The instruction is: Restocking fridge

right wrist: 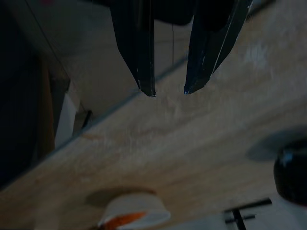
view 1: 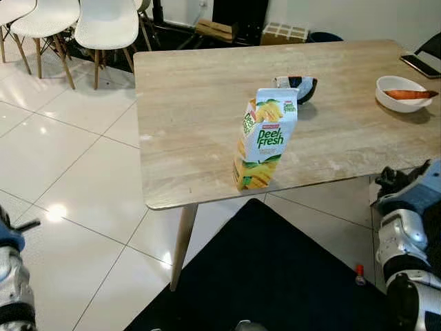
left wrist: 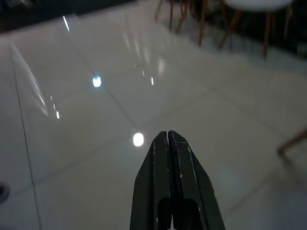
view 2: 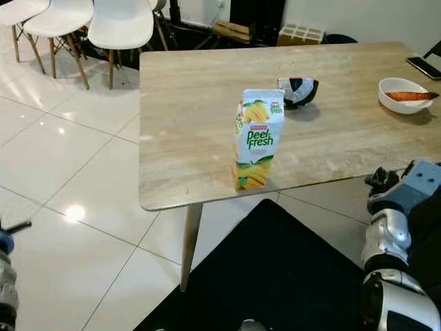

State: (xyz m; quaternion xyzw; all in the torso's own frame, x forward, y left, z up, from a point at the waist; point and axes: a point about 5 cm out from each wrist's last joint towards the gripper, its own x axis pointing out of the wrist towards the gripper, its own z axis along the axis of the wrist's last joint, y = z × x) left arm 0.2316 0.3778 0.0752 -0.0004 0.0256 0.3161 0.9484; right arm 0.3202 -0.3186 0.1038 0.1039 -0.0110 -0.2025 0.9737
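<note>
Right pincer (right wrist: 170, 91) hangs parted over the table (view 1: 193, 124) edge; left pincer (left wrist: 169, 139), clenched, points out across the floor.

The right arm (view 1: 406, 248) is built of rounded silver shells split by black joints, with a grey-blue block and a black knobbed part at its upper end. The left arm (view 1: 12, 276) shows a silver segment, a blue piece and a thin black rod sticking out. The left gripper (left wrist: 169, 143) has long, glossy black, tapering fingers; the right gripper (right wrist: 170, 91) has two dark, pointed fingers.
</note>
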